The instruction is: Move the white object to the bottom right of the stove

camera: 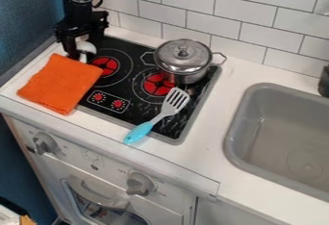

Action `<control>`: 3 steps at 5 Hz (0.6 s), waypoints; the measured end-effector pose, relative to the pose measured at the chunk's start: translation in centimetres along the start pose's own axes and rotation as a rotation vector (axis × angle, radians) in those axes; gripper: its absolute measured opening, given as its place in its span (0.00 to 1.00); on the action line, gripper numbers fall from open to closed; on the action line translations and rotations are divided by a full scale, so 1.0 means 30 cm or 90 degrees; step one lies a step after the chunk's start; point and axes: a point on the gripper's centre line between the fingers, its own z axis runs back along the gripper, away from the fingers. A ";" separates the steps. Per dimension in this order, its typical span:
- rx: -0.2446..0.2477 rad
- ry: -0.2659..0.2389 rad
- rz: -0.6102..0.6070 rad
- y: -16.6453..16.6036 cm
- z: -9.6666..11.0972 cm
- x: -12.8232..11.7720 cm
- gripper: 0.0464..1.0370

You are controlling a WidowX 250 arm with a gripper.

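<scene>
At the upper left of the camera view, my gripper hangs low over the back left corner of the stove. Right at the gripper is the white object, partly hidden behind it. This object lies just behind the orange cloth and left of the back left red burner. Whether the gripper holds it, I cannot tell.
An orange cloth covers the stove's left edge. A lidded metal pot stands at the stove's back right. A spatula with a blue handle lies across the front right part. The grey sink is at the right.
</scene>
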 end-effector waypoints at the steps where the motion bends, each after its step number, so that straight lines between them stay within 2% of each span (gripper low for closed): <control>1: -0.020 0.006 -0.024 -0.023 0.011 -0.017 0.76; 2: -0.057 0.002 -0.080 -0.056 0.120 -0.043 0.76; 3: -0.060 -0.020 -0.118 -0.051 0.225 -0.069 0.76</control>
